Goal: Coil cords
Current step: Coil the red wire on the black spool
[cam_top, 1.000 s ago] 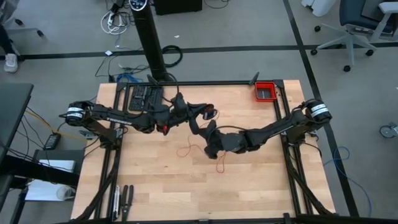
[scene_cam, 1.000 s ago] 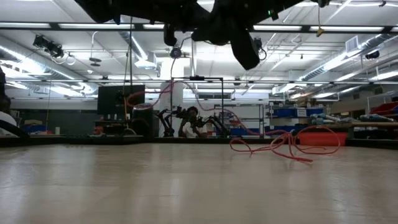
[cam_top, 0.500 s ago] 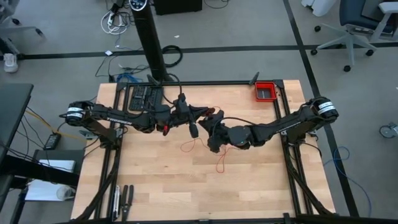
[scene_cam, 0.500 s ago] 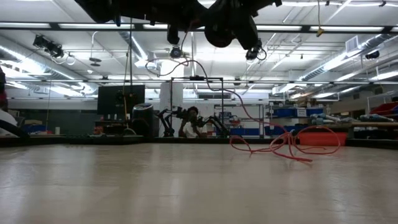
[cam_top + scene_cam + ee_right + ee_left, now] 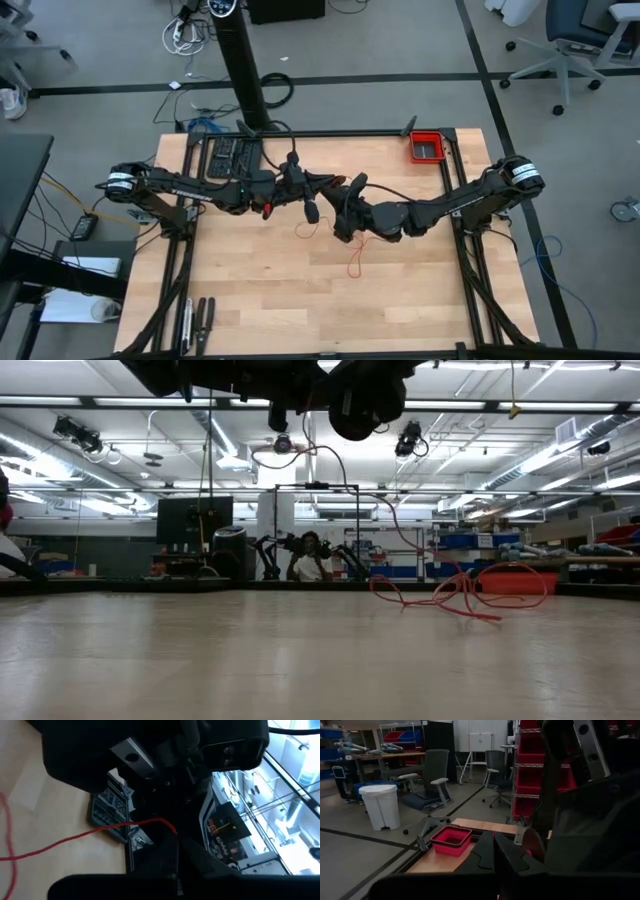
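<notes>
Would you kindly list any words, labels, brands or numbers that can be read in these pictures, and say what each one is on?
No text can be read in any view.
Black panel in the right wrist view: yellow and red marks, too blurred to read.
Bands on the arms in the high view: too small to read.
Red bin: no label visible.
</notes>
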